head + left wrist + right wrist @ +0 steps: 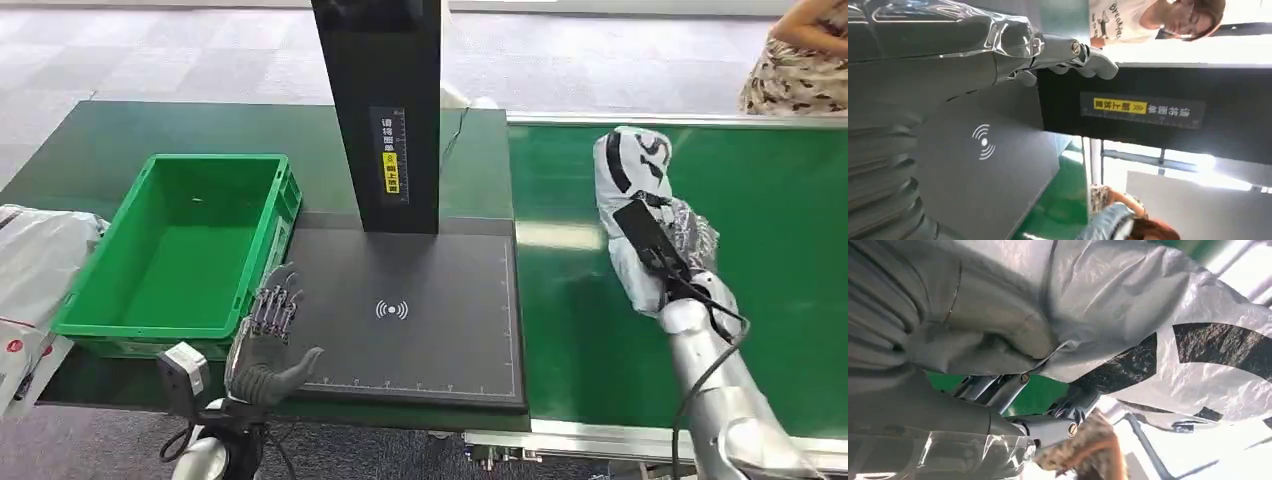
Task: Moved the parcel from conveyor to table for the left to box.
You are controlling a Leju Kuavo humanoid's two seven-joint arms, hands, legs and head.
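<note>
Right hand (668, 262) is clamped on the parcel (628, 175), a white bag with black print, over the green conveyor (780, 250). Left hand (268, 340) hovers with fingers spread, holding nothing, at the near edge of the table (100, 140) between green crate (180, 250) and scanner pad (430, 330).

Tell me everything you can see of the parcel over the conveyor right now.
The parcel is a soft white-grey plastic mailer bag, crinkled and glossy, with bold black printed markings. It is held up over the green conveyor belt, right of the black scanner pad. The right hand is clamped around its near end. In the right wrist view the thumb presses into the film while fingers reach under it, so it looks gripped. It has lifted off the belt.
</note>
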